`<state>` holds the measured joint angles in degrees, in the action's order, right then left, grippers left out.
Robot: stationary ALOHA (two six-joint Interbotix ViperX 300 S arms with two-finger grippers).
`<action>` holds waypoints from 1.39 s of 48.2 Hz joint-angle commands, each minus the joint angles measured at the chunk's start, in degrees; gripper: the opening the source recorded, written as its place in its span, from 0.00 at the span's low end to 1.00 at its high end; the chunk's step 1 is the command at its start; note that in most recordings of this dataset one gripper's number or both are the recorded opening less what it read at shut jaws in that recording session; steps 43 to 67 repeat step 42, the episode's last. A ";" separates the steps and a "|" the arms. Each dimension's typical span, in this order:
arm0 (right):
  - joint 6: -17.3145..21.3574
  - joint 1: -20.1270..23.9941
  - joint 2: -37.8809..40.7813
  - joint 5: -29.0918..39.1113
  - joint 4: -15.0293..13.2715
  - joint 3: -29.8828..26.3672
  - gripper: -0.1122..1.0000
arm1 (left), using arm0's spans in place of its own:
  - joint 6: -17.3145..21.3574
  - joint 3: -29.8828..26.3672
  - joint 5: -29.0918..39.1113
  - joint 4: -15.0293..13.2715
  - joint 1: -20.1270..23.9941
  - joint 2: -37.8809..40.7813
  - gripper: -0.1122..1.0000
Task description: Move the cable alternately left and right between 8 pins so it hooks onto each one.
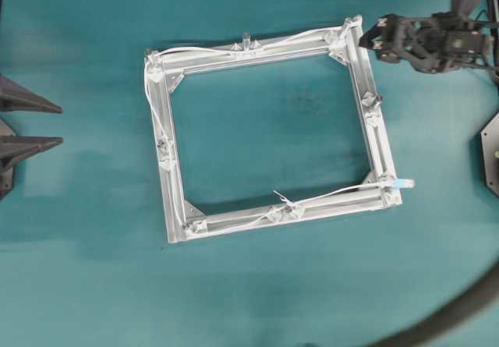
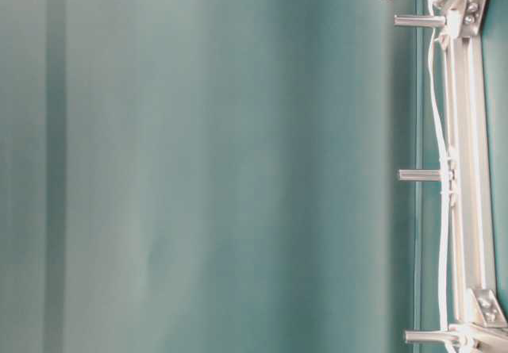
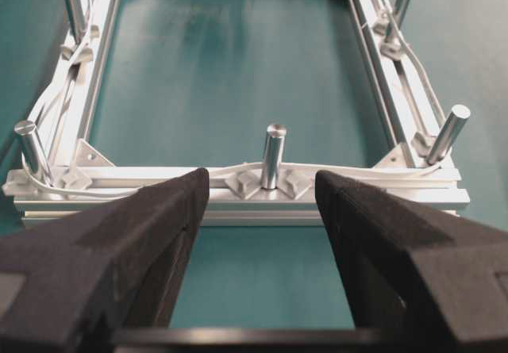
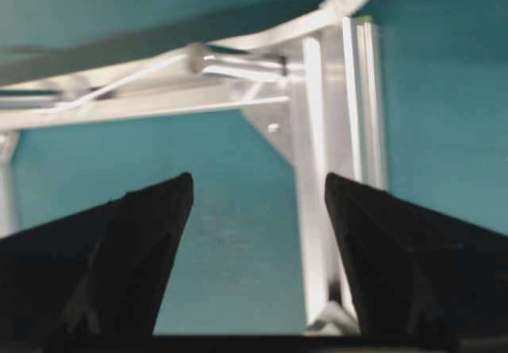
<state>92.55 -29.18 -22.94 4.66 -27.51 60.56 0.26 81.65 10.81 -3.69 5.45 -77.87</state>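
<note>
Jaws on both grippers stood wide apart and held nothing. The right gripper (image 1: 373,41) hung just beside the top right corner of the frame (image 1: 373,132), likely because the cable (image 1: 204,50) ended there. The left gripper (image 1: 39,125) waited well apart. The cable ran along three sides of the frame, bending past each pin (image 3: 272,156) there. Everything sat on a flat teal table (image 1: 257,292).

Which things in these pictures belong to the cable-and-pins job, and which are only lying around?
Belong to the job:
- cable
- pins
- frame
- right hand, open
- left hand, open

Just there:
- teal table
- thick dark hose
</note>
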 commanded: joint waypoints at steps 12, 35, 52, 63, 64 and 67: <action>-6.24 1.05 -8.70 -6.59 -6.77 0.35 0.74 | -0.18 -0.62 -0.35 0.18 -0.18 0.44 0.71; -21.18 4.39 -16.79 -14.85 -24.08 1.49 0.75 | -0.18 -0.70 -0.35 0.18 -0.18 0.44 0.71; -24.52 6.06 -19.34 -18.72 -25.31 2.99 0.74 | -0.18 -0.62 -0.35 0.18 -0.18 0.44 0.71; -24.52 6.06 -19.34 -18.72 -25.31 2.99 0.74 | -0.18 -0.62 -0.35 0.18 -0.18 0.44 0.71; -24.52 6.06 -19.34 -18.72 -25.31 2.99 0.74 | -0.18 -0.62 -0.35 0.18 -0.18 0.44 0.71; -24.52 6.06 -19.34 -18.72 -25.31 2.99 0.74 | -0.18 -0.62 -0.35 0.18 -0.18 0.44 0.71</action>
